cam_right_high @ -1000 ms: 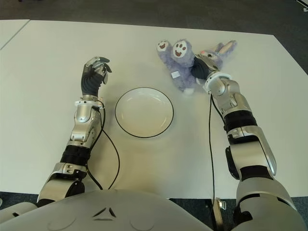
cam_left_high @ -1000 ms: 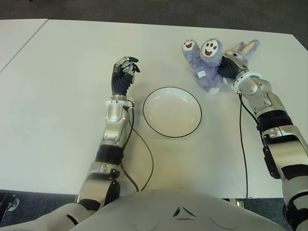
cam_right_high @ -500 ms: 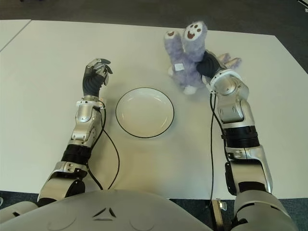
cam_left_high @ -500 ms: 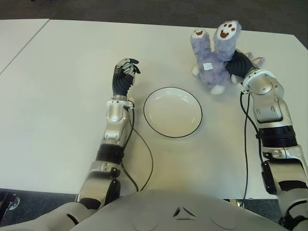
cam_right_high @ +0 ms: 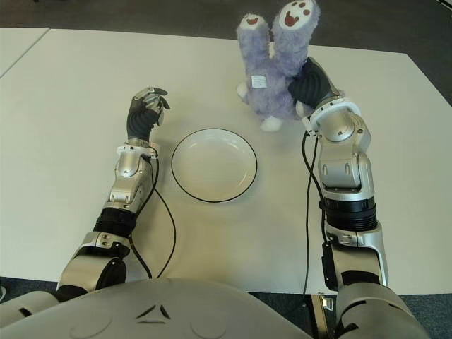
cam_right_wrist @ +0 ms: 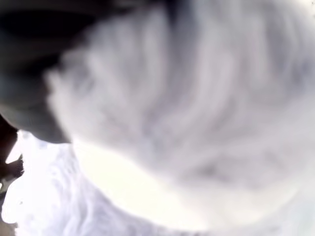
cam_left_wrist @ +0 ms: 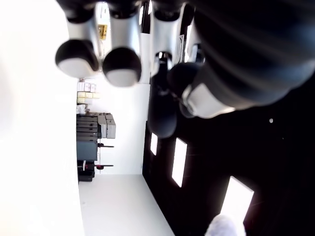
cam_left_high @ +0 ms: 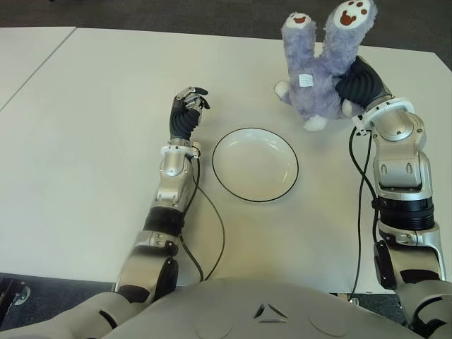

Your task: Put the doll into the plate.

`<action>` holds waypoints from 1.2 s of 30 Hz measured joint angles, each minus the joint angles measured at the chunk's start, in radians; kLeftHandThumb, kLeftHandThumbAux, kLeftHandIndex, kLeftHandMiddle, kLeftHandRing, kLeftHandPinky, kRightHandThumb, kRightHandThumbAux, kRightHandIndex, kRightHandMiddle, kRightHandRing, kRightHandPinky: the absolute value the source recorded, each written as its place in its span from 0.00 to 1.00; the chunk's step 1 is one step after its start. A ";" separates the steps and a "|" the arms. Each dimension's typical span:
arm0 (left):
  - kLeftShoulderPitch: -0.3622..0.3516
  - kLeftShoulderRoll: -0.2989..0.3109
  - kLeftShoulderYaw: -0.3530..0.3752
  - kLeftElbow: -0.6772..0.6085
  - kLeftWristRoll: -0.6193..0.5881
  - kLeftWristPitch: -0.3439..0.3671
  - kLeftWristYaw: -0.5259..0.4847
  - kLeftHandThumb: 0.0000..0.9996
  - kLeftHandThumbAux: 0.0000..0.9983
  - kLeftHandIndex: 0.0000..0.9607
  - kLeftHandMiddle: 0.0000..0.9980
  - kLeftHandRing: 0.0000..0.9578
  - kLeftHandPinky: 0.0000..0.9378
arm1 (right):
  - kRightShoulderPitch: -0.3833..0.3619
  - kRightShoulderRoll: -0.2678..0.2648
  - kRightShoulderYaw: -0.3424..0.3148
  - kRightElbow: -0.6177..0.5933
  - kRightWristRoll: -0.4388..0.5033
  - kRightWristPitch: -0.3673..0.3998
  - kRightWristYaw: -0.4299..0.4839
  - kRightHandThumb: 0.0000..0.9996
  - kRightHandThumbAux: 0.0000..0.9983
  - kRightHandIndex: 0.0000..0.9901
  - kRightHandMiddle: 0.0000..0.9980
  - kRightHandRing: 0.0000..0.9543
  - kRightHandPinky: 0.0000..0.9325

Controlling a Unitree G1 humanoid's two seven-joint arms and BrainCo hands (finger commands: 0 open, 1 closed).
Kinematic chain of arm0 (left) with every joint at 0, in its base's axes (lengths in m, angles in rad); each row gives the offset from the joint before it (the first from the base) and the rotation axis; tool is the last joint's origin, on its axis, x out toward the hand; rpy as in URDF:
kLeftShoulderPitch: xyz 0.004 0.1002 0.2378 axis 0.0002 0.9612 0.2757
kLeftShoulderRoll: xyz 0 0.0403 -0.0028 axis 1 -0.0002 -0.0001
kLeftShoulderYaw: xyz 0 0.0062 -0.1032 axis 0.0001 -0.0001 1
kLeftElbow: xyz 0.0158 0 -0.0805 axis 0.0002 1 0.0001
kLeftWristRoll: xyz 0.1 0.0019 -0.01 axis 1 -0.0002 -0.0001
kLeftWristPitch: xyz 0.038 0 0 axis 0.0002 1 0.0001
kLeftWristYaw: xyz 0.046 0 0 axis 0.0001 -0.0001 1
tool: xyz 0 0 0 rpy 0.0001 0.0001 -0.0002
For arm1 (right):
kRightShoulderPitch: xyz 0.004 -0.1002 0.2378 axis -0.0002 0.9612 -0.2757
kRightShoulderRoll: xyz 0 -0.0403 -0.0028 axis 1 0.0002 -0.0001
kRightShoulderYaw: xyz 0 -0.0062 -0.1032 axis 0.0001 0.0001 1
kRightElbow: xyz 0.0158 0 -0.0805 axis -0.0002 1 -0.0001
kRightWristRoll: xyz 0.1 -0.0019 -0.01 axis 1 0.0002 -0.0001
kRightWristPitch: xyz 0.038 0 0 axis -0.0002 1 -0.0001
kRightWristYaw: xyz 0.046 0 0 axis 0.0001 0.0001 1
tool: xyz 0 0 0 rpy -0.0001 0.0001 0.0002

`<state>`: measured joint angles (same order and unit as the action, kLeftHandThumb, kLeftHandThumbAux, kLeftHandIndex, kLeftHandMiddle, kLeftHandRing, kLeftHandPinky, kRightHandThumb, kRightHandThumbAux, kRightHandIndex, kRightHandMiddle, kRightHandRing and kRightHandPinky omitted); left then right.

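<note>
We see our right hand (cam_left_high: 359, 83) clenched around the purple plush doll (cam_left_high: 321, 70), holding it up beyond and to the right of the white plate (cam_left_high: 255, 164), feet pointing up and away. Our right forearm reaches forward nearly level over the white tabletop (cam_left_high: 92, 141). Our left hand (cam_left_high: 186, 113) shows left of the plate, wrist raised, fingers curled and holding nothing.

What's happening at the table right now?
The right hand grips the doll and holds it up, feet skyward, beyond and right of the plate. The plate sits bare on the table. The left hand, fingers curled and holding nothing, shows left of the plate.
</note>
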<state>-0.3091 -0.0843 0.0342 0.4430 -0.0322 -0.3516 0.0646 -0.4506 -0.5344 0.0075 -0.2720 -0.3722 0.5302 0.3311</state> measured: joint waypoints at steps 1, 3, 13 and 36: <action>-0.007 0.000 0.000 0.011 0.004 0.003 0.000 0.72 0.70 0.46 0.88 0.93 0.94 | 0.000 0.004 0.003 -0.014 -0.006 -0.001 -0.009 0.86 0.68 0.40 0.53 0.92 0.95; -0.021 0.001 0.001 0.032 0.006 0.011 0.002 0.72 0.70 0.46 0.88 0.93 0.94 | 0.000 0.008 0.013 -0.037 -0.013 -0.017 -0.025 0.86 0.68 0.40 0.53 0.92 0.94; -0.057 0.001 0.006 0.086 0.013 0.021 0.004 0.71 0.70 0.46 0.88 0.92 0.93 | 0.005 0.001 0.012 -0.025 -0.009 -0.187 -0.060 0.85 0.68 0.40 0.54 0.92 0.94; -0.122 0.010 0.031 0.191 0.013 0.002 0.004 0.71 0.70 0.46 0.88 0.92 0.93 | -0.011 0.090 0.130 -0.076 -0.045 -0.382 -0.080 0.86 0.68 0.41 0.54 0.92 0.92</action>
<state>-0.4307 -0.0747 0.0651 0.6344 -0.0194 -0.3493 0.0687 -0.4617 -0.4440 0.1374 -0.3479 -0.4175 0.1478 0.2508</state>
